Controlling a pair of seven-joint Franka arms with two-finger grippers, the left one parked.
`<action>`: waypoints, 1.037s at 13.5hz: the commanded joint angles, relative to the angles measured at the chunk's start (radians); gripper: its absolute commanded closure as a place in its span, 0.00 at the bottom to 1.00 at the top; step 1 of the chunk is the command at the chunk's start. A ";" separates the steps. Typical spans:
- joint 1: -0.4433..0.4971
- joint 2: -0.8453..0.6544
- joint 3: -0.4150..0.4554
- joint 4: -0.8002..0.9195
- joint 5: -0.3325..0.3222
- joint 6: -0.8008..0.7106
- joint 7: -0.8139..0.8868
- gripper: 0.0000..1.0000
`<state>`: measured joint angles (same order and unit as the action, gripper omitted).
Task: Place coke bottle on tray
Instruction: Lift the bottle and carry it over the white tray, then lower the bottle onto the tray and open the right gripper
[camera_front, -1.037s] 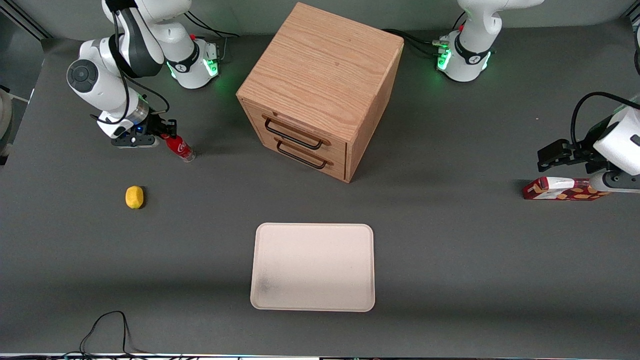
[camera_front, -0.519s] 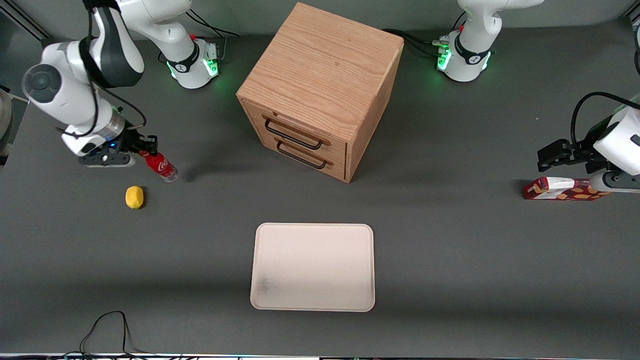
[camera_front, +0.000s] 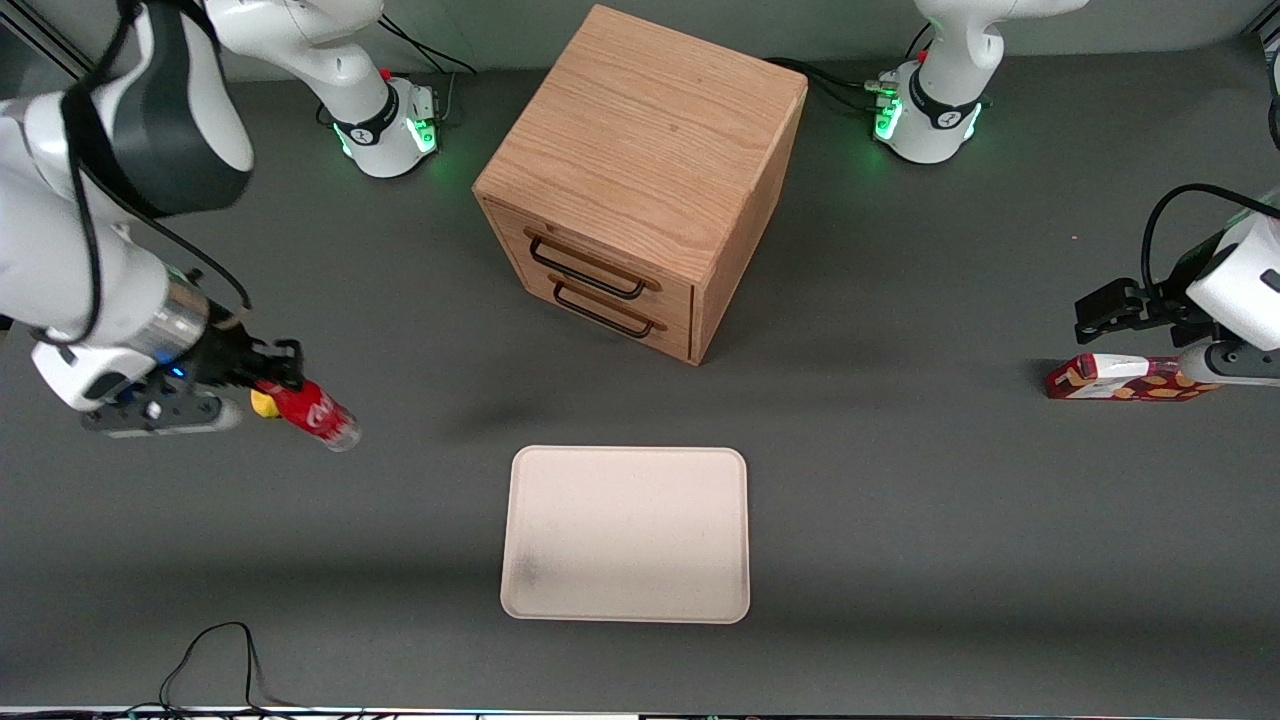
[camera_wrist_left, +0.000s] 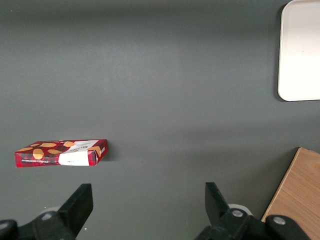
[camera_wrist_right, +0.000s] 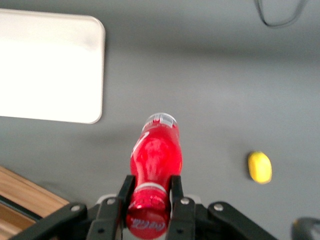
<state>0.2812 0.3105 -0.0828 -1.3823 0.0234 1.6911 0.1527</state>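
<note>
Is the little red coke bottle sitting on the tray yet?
Not yet. The gripper holds the small red coke bottle by its neck, in the air, toward the working arm's end of the pale cream tray.

Robotics lab, grey table (camera_front: 900, 520), bench-mounted arm bases with green lights (camera_front: 925, 120), trailing cables (camera_front: 215, 655)

1. The gripper (camera_wrist_right: 149, 192) hangs above the grey bench (camera_wrist_right: 210, 80), its jaws closed on the bottle (camera_wrist_right: 155, 165) at the neck, just below the red cap.
2. The bottle points away from the gripper, clear base outermost, and is held off the bench.
3. The tray (camera_wrist_right: 50, 70) lies flat on the bench, apart from the bottle, with all four rounded corners showing.
4. A lemon (camera_wrist_right: 260, 167) rests on the bench, apart from the bottle.
5. A wooden cabinet (camera_wrist_right: 22, 197) edge shows near the gripper.
6. A dark cable (camera_wrist_right: 280, 12) loops on the bench.
</note>
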 joint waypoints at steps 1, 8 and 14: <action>-0.004 0.357 0.081 0.502 0.013 -0.134 0.135 1.00; -0.004 0.576 0.156 0.614 0.009 0.145 0.150 1.00; 0.010 0.690 0.199 0.608 0.009 0.350 0.172 1.00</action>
<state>0.2838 0.9592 0.1043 -0.8349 0.0237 2.0205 0.2915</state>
